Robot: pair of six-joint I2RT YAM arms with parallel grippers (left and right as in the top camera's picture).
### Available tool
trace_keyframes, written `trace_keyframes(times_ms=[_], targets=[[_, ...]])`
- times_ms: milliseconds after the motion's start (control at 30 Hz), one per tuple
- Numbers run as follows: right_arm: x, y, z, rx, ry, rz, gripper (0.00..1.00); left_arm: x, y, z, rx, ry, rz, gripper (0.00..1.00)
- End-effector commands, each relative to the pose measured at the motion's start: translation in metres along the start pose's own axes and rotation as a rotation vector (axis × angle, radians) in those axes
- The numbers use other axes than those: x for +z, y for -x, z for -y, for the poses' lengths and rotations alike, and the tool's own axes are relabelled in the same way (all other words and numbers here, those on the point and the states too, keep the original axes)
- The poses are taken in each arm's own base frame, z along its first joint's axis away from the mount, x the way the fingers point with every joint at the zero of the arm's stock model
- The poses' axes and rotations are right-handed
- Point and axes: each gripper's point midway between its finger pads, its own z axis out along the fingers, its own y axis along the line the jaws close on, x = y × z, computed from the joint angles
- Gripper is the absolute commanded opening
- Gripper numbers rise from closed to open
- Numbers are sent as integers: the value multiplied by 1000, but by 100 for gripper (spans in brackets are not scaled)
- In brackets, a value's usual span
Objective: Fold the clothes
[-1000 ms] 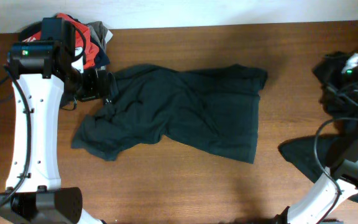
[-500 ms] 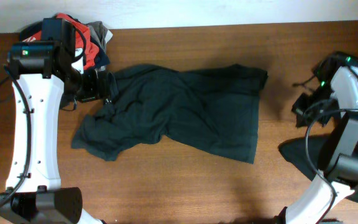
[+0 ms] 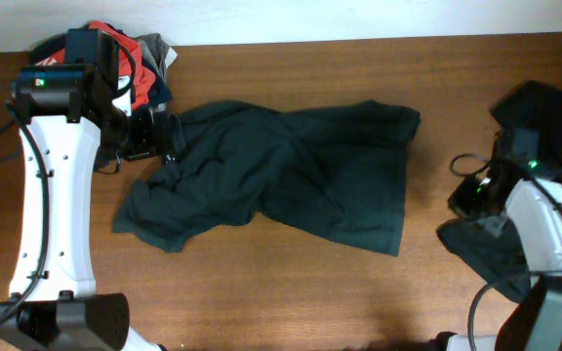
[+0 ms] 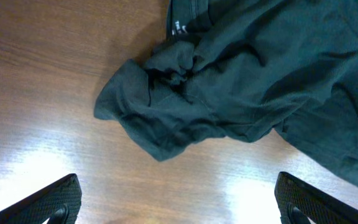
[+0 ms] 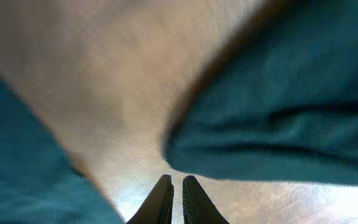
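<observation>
Charcoal cotton, by the look of it: the shirt [image 3: 281, 171] lies rumpled across the middle of the table [image 3: 291, 292], its right side fairly flat, its left side bunched into folds. A pile [image 3: 135, 63] of red and grey pieces sits at the far left corner, and more dark cloth [image 3: 491, 253] lies at the right edge. The left gripper [image 4: 179, 205] hangs over the shirt's bunched left end with its jaws spread wide and nothing between them. The right gripper [image 5: 174, 199] is low over bare wood between two dark pieces, its jaws drawn almost together with only a slit left, pinching nothing. The shirt will likely handle as light, limp and a little clingy: it should sag from any single hold, drag on the wood and double over itself, so it probably wants two holds and a pull to flatten it first. The crumpled sleeve [image 4: 135, 106] in the left wrist view is a near pinch point; a corner of the hem [image 3: 393, 244] on the flat side looks the cleaner grip for the other arm.
</observation>
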Motion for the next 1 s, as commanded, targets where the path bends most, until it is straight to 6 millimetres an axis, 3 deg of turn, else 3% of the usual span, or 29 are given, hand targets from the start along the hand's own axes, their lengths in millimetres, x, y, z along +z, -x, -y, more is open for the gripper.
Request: trace_keyframes(times_ms=[0,400,967], targets=[[19,-16,8,5,-33,-40,12,6,-4,0,11,7,-35,99],[29,-19,16,33,-55,-39,12,6,-10,-2,11,11,-59,99],[60,-21,57,204,-93,-109,11,5,-14,-2,11,15,-76,99]])
